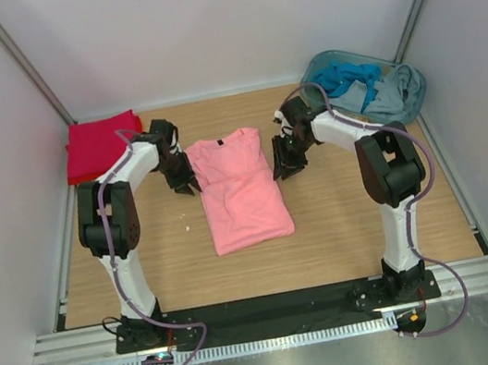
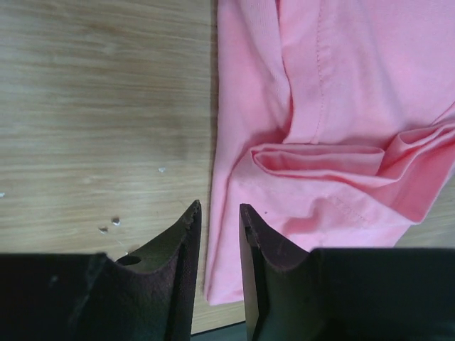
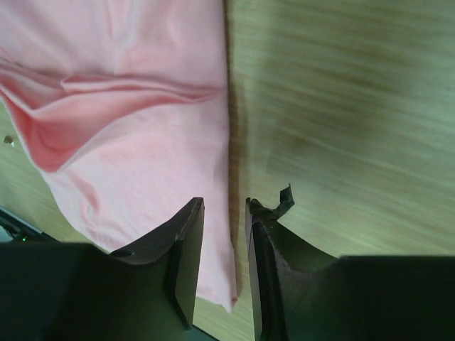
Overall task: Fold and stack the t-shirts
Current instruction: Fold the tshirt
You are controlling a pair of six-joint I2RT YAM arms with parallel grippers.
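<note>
Left end effector [image 2: 219,206], right end effector [image 3: 224,202]: narrowly apart, gripping nothing, astride pink t-shirt [image 1: 238,188] at 9 and 3 o'clock edges. Best to pinch evenly, lift together.

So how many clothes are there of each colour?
Pink: 1, the pink t-shirt lying in the middle.
Red: 1, the red t-shirt, folded at the far left.
Blue: 2, a bright blue cloth and a grey-blue cloth, both in the basket.
Total: 4
</note>
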